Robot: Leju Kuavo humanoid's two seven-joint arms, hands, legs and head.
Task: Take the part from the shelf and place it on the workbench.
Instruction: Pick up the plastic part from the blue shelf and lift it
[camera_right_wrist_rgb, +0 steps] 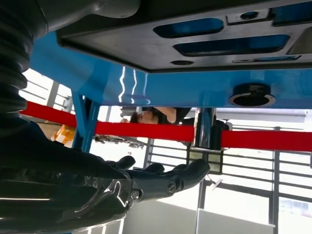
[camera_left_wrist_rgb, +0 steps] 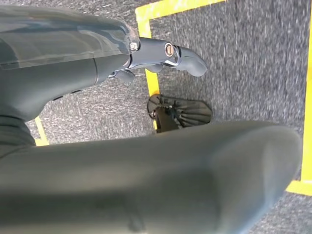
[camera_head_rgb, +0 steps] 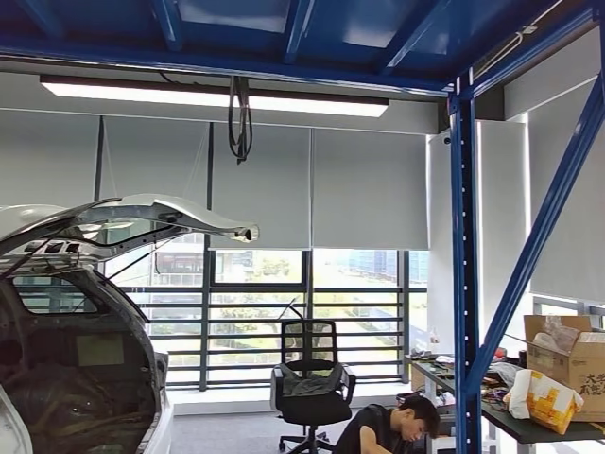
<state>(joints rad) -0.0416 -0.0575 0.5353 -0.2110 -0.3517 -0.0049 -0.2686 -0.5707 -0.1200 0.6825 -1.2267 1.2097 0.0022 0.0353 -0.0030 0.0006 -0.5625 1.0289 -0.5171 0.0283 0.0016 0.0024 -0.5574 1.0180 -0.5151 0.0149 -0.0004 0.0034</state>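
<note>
Your right hand [camera_right_wrist_rgb: 162, 178] is lying nearest the lens in the right wrist view, dark fingers [camera_right_wrist_rgb: 191, 171] stretching out nearly straight and slightly apart, gripping nothing. Just beside it a dark grey part [camera_right_wrist_rgb: 176, 46] with slotted cut-outs is sitting against a glossy blue shelf beam [camera_right_wrist_rgb: 165, 87]; the fingers are running alongside it with a clear gap, not touching. Past the beam you are looking at a red bar [camera_right_wrist_rgb: 147, 130] and a person [camera_right_wrist_rgb: 154, 115] bending by the windows. Your left wrist view is showing something else: the left hand [camera_left_wrist_rgb: 162, 53] is hanging over grey carpet [camera_left_wrist_rgb: 235, 58] marked with yellow tape [camera_left_wrist_rgb: 150, 83], fingers extended and empty. Farther off, the head view is giving you a white car [camera_head_rgb: 78, 312] with its tailgate raised, a black office chair [camera_head_rgb: 312, 383], the blue rack upright [camera_head_rgb: 463, 274], and a bench [camera_head_rgb: 513, 416] carrying a cardboard box [camera_head_rgb: 571, 364] and a white-and-yellow bag [camera_head_rgb: 542, 397].
</note>
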